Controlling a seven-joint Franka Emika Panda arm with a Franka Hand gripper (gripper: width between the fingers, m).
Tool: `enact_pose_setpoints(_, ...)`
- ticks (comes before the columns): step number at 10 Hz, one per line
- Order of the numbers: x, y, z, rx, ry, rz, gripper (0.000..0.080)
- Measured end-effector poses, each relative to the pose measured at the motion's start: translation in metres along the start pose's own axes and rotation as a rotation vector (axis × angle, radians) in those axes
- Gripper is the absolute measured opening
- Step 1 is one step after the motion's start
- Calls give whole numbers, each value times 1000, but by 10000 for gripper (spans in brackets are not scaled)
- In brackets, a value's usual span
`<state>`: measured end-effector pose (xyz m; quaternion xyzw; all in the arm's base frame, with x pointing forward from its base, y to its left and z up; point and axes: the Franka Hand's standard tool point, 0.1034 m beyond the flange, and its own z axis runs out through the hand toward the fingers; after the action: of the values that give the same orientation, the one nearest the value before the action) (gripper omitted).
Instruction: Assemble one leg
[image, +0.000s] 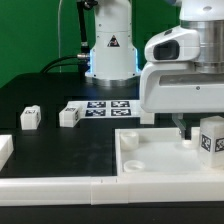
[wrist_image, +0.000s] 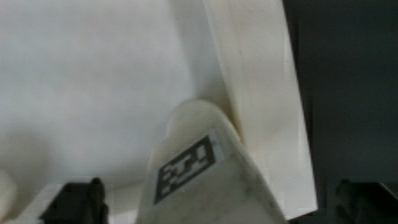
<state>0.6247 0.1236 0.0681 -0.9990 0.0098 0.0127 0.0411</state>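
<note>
A white leg (image: 211, 137) with a black-and-white tag stands upright at the exterior view's right, on the large white tray-like panel (image: 150, 160). My gripper (image: 182, 128) hangs low over that corner of the panel. In the wrist view the leg (wrist_image: 205, 165) stands between my fingertips (wrist_image: 80, 202), with gaps on both sides. The gripper (wrist_image: 222, 206) is open and holds nothing. Two more legs (image: 30, 117) (image: 69, 114) lie on the black table at the exterior view's left.
The marker board (image: 108, 107) lies behind the loose legs. Another white part (image: 5, 150) sits at the left edge. A long white strip (image: 60, 187) runs along the front. The arm's base (image: 110, 50) stands at the back.
</note>
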Motion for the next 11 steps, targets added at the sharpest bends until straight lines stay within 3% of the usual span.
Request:
enact_pose_setpoints(3,4,2,1,-51,-9,-386,649)
enact_pose_setpoints(6,4,3,1,-49,-9,-403,619)
enact_pose_setpoints(7,4,3,1,-49,-9,-403,439)
enact_pose_setpoints(8,4,3,1,-49,-9,-403,439)
enact_pose_setpoints(9,4,3,1,-49,-8,-378,289)
enact_pose_setpoints(11,4,3,2,-45,-7,-300,290)
